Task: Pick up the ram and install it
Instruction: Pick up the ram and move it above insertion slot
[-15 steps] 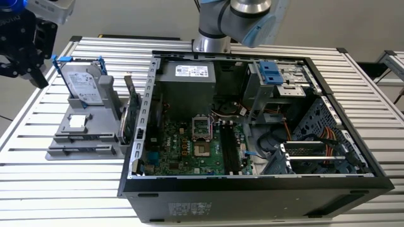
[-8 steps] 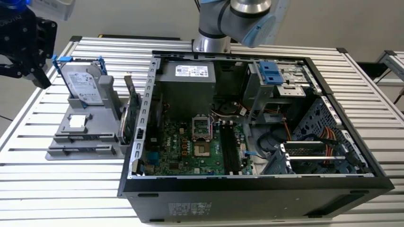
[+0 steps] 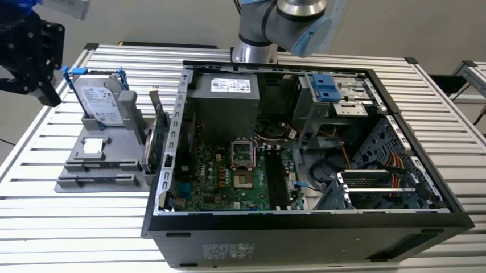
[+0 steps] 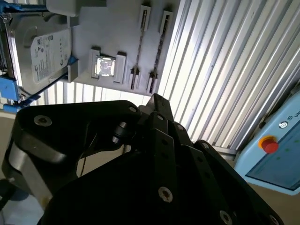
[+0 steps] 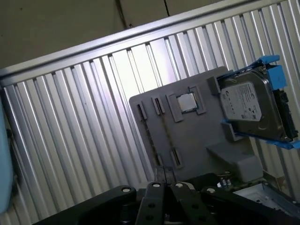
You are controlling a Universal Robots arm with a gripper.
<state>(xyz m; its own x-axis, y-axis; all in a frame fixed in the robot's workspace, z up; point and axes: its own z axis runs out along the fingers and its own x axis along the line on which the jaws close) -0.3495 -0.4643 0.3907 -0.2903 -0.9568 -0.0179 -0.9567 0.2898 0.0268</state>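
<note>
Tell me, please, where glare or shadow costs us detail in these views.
Second wrist view: the slatted table blows out white beside the gray holder, and the end effector is nearly black. First wrist view: glare streaks the same table. Exterior view: even light, computer case interior dim.

The arm (image 3: 262, 25) reaches toward the exterior view's left, its black gripper (image 3: 45, 94) raised, fingers (image 5: 155, 188) pressed together.

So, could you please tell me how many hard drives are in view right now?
1: the silver hard drive in its blue-clipped frame stands in the gray holder at the exterior view's left, outside the computer case. The case's drive bays may hide others.
</note>
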